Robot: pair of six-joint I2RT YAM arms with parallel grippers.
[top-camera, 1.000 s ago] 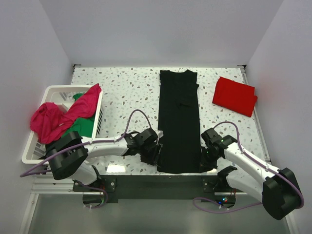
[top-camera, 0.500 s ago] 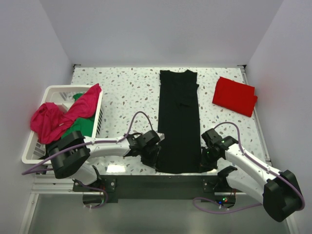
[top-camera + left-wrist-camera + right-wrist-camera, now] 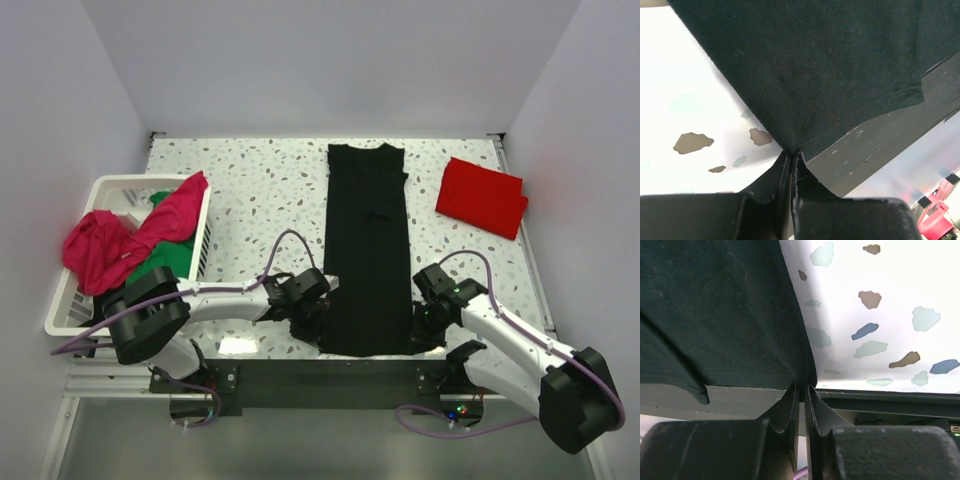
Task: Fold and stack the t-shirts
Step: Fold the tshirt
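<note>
Hem corners of black shirt [image 3: 366, 250] gripped
Soft, limp cloth is clamped by left end effector [image 3: 791, 156] and right end effector [image 3: 802, 388].

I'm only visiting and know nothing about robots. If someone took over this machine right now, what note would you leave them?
Tools: the left tool is shut on the near left hem corner of the black t-shirt; the right tool is shut on its near right corner.
Things: the black t-shirt lies as a long narrow strip mid-table. The red t-shirt lies folded at the far right. The pink t-shirt and green t-shirt sit in the white basket on the left.
Done: red folded, black narrowed.
Left: probably fold the black hem towards the collar, stack it with red, then fold pink and green.
</note>
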